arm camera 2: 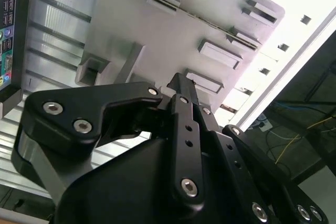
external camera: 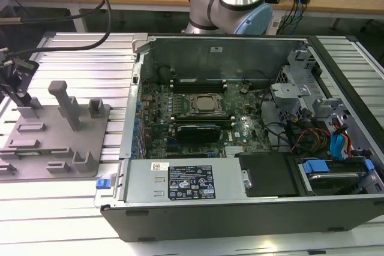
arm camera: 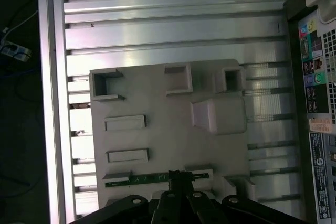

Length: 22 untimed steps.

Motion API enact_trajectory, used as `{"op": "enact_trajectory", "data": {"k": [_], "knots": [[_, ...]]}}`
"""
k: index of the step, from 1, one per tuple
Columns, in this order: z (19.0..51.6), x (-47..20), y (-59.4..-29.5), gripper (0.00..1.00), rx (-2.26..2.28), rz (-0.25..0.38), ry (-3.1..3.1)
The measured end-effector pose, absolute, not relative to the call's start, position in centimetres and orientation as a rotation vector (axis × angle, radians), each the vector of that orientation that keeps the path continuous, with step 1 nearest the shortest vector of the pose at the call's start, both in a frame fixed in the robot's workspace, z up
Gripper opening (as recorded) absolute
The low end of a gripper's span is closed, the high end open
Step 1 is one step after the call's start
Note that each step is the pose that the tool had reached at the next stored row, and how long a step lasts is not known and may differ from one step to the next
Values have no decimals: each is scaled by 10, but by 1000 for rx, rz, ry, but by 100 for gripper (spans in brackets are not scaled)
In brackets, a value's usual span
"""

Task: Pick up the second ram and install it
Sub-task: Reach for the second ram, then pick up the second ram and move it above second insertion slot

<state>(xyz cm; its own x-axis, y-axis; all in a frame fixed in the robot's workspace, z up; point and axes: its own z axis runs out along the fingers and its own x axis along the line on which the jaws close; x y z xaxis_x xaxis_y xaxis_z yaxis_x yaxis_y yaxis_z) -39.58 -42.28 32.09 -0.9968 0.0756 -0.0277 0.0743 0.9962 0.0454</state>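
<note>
We see the gripper [arm camera: 178,176] well above the grey plate [arm camera: 157,103]. Its fingers are drawn together and hold nothing. The ram stands on edge in a long slot of the plate, a thin green strip running out to both sides of the fingertips. It is at the plate's edge nearest the gripper body, just past two shut rectangular blocks.

In the second wrist view the gripper [arm camera 2: 181,83] tapers to a single dark tip above the plate [arm camera 2: 157,40].

In the exterior view the gripper [external camera: 23,94] hangs over the plate [external camera: 60,148] at its far end on the exterior view's left. The plate lies on the ribbed metal table [external camera: 78,52]. Just beside it, on the exterior view's right, lies the open case [external camera: 210,49] with the motherboard [external camera: 156,97] inside.
</note>
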Motion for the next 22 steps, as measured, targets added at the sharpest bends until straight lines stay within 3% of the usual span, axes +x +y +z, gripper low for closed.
{"op": "enact_trajectory", "data": {"k": [13, 22], "knots": [[321, -396, -423, 8, 97, 69, 3110], [315, -396, -423, 8, -359, 63, 3098]]}}
